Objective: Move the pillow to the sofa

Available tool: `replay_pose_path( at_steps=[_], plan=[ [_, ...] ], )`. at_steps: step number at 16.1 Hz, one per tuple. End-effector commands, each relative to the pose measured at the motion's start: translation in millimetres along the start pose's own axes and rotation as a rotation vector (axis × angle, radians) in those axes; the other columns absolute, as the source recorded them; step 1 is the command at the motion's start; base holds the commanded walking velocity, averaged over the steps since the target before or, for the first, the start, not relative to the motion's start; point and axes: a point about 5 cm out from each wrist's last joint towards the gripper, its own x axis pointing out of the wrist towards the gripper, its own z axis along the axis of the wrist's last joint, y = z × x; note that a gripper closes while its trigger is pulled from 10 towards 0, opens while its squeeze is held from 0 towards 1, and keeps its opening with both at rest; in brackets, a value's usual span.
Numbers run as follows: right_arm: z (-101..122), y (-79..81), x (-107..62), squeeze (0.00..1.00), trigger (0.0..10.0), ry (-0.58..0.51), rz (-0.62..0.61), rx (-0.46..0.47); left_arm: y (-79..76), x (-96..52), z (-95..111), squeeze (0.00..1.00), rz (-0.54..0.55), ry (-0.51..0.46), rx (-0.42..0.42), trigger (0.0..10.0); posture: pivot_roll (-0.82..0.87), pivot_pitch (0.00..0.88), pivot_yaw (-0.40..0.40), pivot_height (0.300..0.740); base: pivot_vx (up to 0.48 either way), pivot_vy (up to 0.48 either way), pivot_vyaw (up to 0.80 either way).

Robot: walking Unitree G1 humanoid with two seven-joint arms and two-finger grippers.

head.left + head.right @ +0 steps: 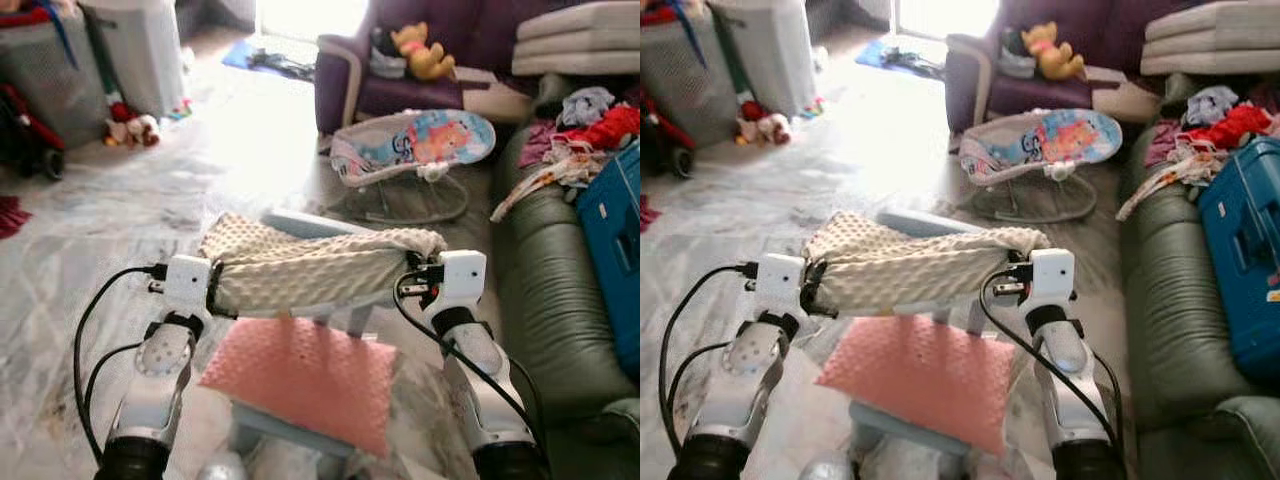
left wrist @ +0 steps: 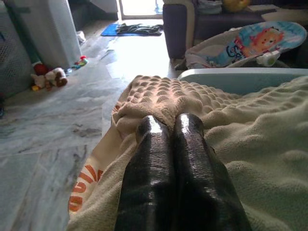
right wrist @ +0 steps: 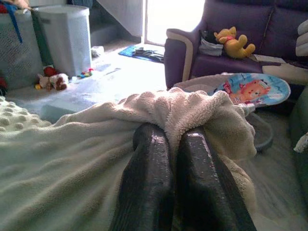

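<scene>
Pillow, cream and bumpy on one face and fleecy on the other, hangs stretched between the two grippers above a pale blue stool. The left gripper pinches one end of the pillow, its black fingers pressed together with a fold of the fabric caught at their tips. The right gripper clenches the other end, a ridge of fleece squeezed between its fingers. A pink cushion lies on the stool below the pillow, apart from it. Right of the stool runs a green sofa, carrying a blue suitcase and a heap of clothes. Beyond the stool stands a baby bouncer, and behind that a purple armchair with a yellow plush toy on its seat. Far left of the stool stands a grey hamper with small toys at its foot.
</scene>
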Motion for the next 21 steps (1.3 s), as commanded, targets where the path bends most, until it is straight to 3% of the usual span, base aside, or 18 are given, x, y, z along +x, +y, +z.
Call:
replay_pose_path(
  at_steps=[1, 13, 16, 21],
  plan=[
    [6.6, -7.6, 1.9, 0.0, 10.0, -0.027, -0.034, -0.009, -6.1, 0.9, 5.2, 0.0, -0.026, -0.017, 0.008, 10.0, 0.01, 0.0, -0.056, 0.74, 0.0, 0.0, 0.0],
    [-1.2, -15.6, -11.0, 0.0, 10.0, 0.005, -0.09, 0.008, -4.1, 1.1, 5.3, 0.0, -0.034, -0.009, 0.016, 10.0, 0.0, 0.0, -0.045, 0.74, -0.244, 0.0, 0.0],
    [0.3, -15.8, -8.0, 0.0, 10.0, 0.001, -0.09, 0.018, -5.7, 3.2, 6.3, 0.0, -0.028, -0.011, 0.005, 10.0, 0.0, 0.0, -0.046, 0.74, -0.275, 0.0, -0.8],
    [-0.4, -17.5, -8.8, 0.0, 10.0, 0.008, -0.091, 0.013, -6.7, 3.3, 5.8, 0.0, -0.03, -0.009, 0.001, 10.0, -0.01, 0.0, -0.046, 0.74, -0.276, 0.0, 0.0]
  ],
)
